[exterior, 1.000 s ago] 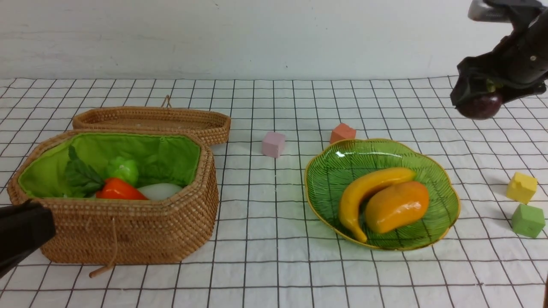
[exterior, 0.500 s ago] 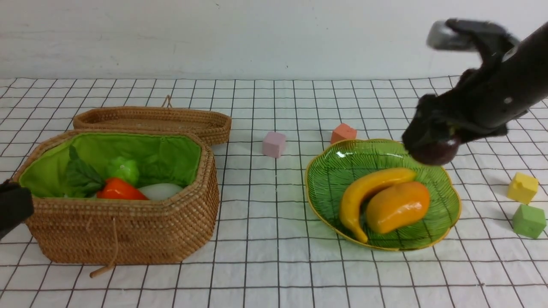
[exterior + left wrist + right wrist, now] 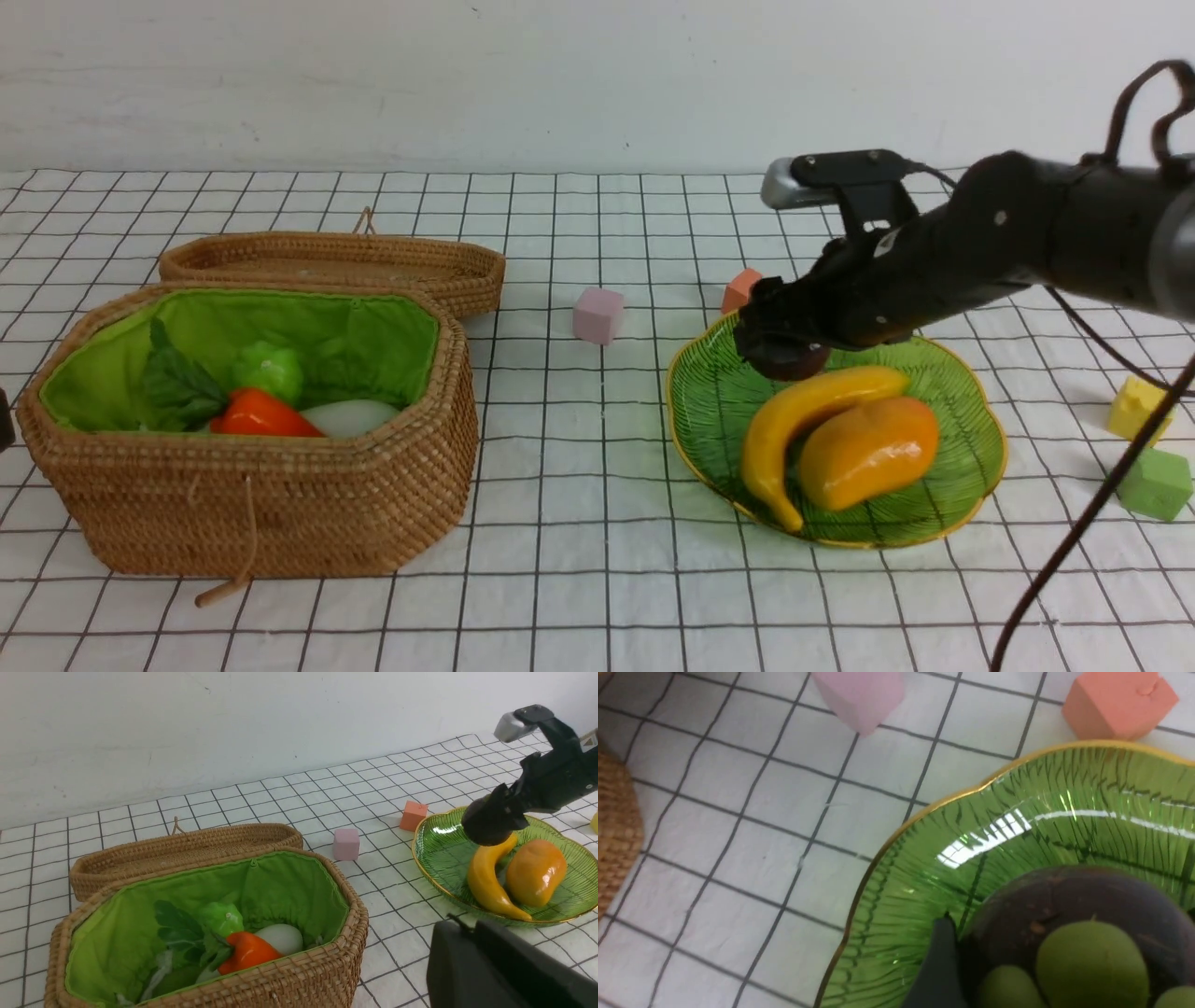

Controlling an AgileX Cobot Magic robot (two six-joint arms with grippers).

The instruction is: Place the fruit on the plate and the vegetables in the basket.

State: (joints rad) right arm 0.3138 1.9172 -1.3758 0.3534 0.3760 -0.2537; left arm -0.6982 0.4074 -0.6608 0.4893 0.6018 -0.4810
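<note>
Right gripper (image 3: 780, 350): its jaws stood wide around the mangosteen (image 3: 789, 364), gripping it low over the far left part of the plate (image 3: 971, 439); whether the fruit touched the glass could not be told.
Mangosteen, wrist view: dark skin and green cap (image 3: 1092, 961) filled the lower corner, with a dark finger (image 3: 938, 970) beside it and the plate's gold rim (image 3: 924, 812) curving past.
Left gripper (image 3: 490, 970): jaws closed on nothing, drawn back beside the basket (image 3: 280, 504); only a sliver showed at the front view's left edge.
Plate contents: banana (image 3: 794, 420) and mangosteen's neighbour the mango (image 3: 868, 453) lay touching, leaving bare glass along the far and left side.
Basket contents: red pepper, green pepper, a white vegetable and leafy greens lay inside the green lining; the lid (image 3: 336, 266) sat just behind.
Open room: a wide clear strip of checked cloth on the counter (image 3: 560, 523) lay between basket and plate, and along the near edge.
Near the plate's edge: orange cube (image 3: 742, 287) just beside the far rim, pink cube (image 3: 597, 315) further left, yellow cube (image 3: 1134, 406) and green cube (image 3: 1158, 483) to the right, partly crossed by a cable (image 3: 1083, 532).
Change: a second before, the right arm held the fruit high off to the right; it had since swung left and down over the plate, and the left arm had pulled further out of the front view.
Writing: none readable.
</note>
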